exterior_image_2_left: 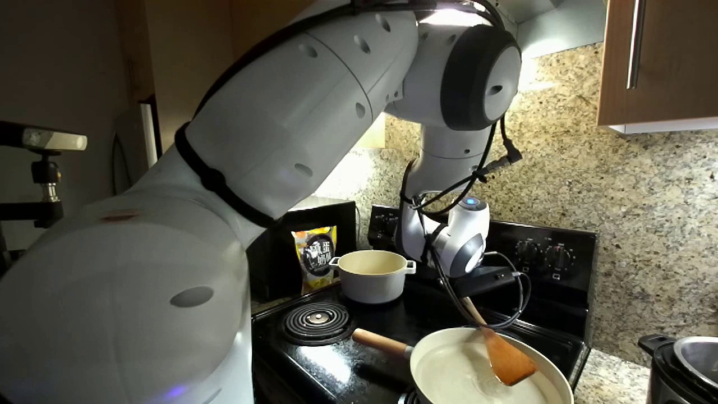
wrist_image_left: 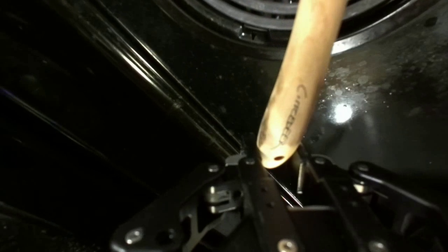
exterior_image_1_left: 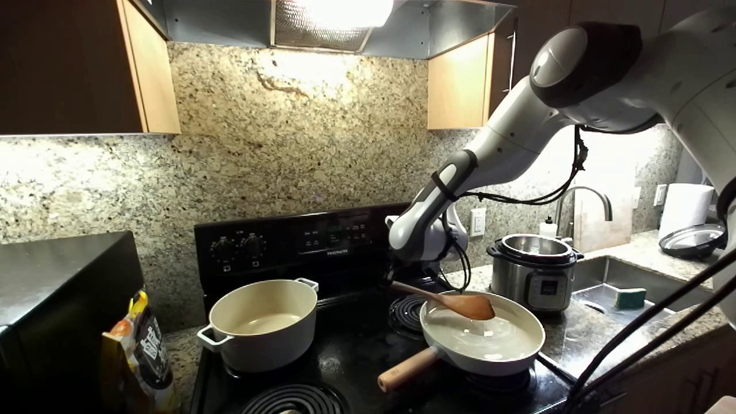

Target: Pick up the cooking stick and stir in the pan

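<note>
My gripper (wrist_image_left: 279, 156) is shut on the handle end of the cooking stick (wrist_image_left: 308, 63) in the wrist view; letters and a small hole show on the pale wood. In both exterior views the stick slants down from the hand, its broad reddish-brown blade (exterior_image_1_left: 472, 306) (exterior_image_2_left: 506, 359) over the far side of the pan (exterior_image_1_left: 506, 342) (exterior_image_2_left: 443, 365). Whether the blade touches the pan's bottom or its contents I cannot tell. The pan sits on the stove, its cream inside looking wet and shiny. In the exterior views the fingers are mostly hidden by dark surroundings.
A cream two-handled pot (exterior_image_1_left: 263, 333) stands on the stove away from the pan. The pan's wooden handle (exterior_image_1_left: 409, 368) juts over the cooktop. A steel electric cooker (exterior_image_1_left: 535, 276) stands beyond the pan. The black control panel (exterior_image_1_left: 310, 244) rises close behind my hand.
</note>
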`<state>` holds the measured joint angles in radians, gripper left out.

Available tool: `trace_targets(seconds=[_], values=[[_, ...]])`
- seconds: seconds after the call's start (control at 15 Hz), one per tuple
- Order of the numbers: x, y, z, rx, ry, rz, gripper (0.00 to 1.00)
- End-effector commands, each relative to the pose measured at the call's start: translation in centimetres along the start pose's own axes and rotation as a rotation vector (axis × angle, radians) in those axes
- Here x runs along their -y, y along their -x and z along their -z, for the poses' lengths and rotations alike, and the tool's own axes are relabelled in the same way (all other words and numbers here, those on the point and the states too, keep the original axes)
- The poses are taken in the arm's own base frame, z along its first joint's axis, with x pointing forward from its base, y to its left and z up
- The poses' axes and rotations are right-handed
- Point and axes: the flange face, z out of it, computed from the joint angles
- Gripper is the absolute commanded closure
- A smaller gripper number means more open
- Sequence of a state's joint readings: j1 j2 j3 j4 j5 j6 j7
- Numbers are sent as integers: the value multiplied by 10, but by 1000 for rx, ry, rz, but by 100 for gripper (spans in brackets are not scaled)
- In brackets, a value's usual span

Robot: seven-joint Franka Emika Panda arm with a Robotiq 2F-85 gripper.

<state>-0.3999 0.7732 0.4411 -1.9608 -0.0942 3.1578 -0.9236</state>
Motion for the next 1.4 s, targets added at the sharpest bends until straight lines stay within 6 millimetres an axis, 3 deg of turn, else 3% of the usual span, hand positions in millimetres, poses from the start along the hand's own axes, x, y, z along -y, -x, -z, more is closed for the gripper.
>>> trace_targets(seconds=[0.0,0.67,0.73,1.07,1.33], values=[[22,10,13,-71,31,16,90],[63,34,68,-90,132,-37,90],[46,20,79,-84,143,-37,90],[48,2,101,-99,178,-3,90],[64,-4,93,-119,132,32,90]])
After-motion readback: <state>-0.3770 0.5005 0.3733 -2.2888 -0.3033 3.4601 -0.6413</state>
